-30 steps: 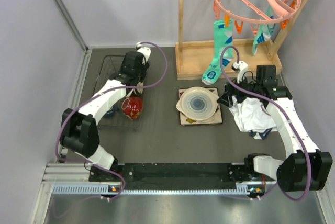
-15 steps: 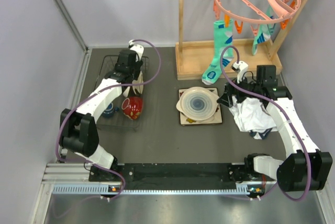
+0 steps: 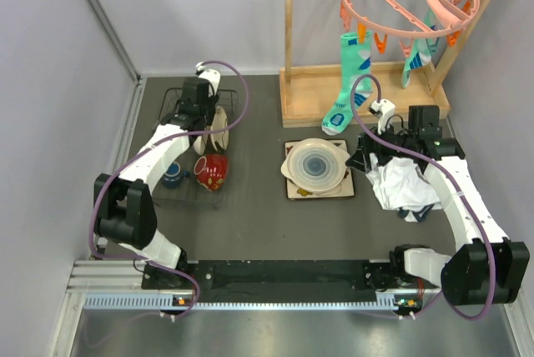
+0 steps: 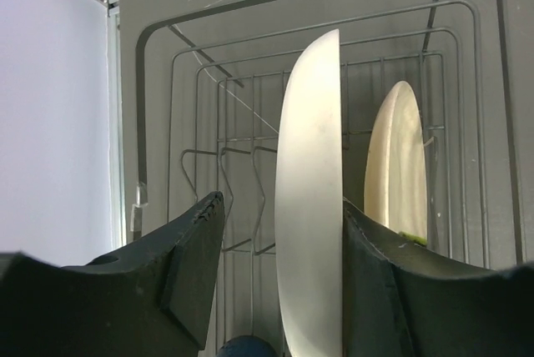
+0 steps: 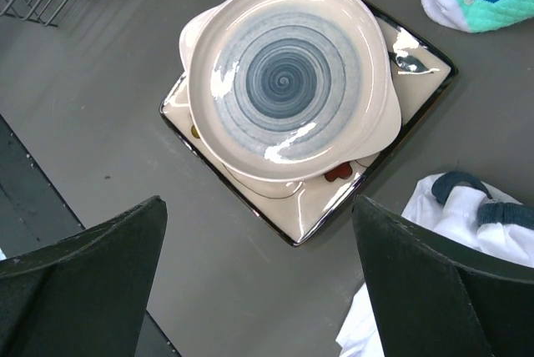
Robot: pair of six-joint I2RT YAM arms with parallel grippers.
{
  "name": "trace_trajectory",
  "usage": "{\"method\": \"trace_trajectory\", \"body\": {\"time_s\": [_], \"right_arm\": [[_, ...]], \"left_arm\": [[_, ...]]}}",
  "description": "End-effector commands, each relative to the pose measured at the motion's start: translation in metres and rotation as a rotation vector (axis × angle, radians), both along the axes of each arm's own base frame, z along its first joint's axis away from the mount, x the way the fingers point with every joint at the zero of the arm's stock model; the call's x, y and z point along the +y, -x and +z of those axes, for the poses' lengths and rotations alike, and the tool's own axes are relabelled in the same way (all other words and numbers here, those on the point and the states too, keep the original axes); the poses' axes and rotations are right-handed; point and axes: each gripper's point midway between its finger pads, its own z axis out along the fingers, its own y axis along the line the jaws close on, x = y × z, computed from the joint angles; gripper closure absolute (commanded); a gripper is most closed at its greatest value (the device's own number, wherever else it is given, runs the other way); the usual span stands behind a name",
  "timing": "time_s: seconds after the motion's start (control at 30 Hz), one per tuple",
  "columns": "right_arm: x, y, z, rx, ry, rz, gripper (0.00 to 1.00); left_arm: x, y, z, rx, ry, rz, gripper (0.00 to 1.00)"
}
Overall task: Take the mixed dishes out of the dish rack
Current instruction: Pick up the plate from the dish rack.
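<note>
Left gripper (image 4: 284, 207) spread astride the upright cream plate (image 4: 309, 190) in the dish rack (image 4: 138, 123), plate off-centre: uneven closing may tip it against the neighbouring cream plate (image 4: 399, 157); right gripper (image 5: 259, 207) spread, hovering over blue-ringed round plate (image 5: 288, 82).

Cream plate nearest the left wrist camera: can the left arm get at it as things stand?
Probably yes: the left end effector is open and straddles the upright cream plate at its rim, with nothing between. The second plate stands apart to its side.

Teal sock (image 3: 343, 82) under pink peg hanger (image 3: 409, 32)
</note>
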Motion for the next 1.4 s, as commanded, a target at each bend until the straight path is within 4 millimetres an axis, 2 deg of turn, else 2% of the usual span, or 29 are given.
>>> {"method": "trace_trajectory", "body": {"time_s": [0.0,0.23,0.37,0.53,0.67,1.0,1.37], "right_arm": [[0.000,-0.004,0.007,-0.049,-0.007,0.022,0.08],[0.000,-0.004,0.007,-0.049,-0.005,0.022,0.08],[0.001,-0.003,0.006,-0.047,-0.004,0.027,0.08],[0.000,-0.004,0.006,-0.048,-0.004,0.025,0.08],[0.000,-0.003,0.005,-0.043,-0.006,0.025,0.08],[0.000,-0.004,0.004,-0.039,-0.005,0.026,0.08],[0.001,-0.003,0.004,-0.035,-0.008,0.030,0.08]], "left_arm": [[-0.004,-0.008,-0.005,-0.022,0.046,-0.001,0.44],[-0.006,-0.010,-0.021,0.015,0.075,-0.006,0.48],[-0.005,-0.011,-0.024,0.024,0.092,-0.005,0.54],[-0.005,-0.011,-0.021,0.020,0.104,-0.010,0.73],[-0.002,-0.010,-0.016,0.010,0.103,-0.006,0.79],[0.002,-0.013,0.017,-0.055,0.107,0.018,0.99],[0.007,-0.012,0.064,-0.143,0.103,0.038,1.00]]}}
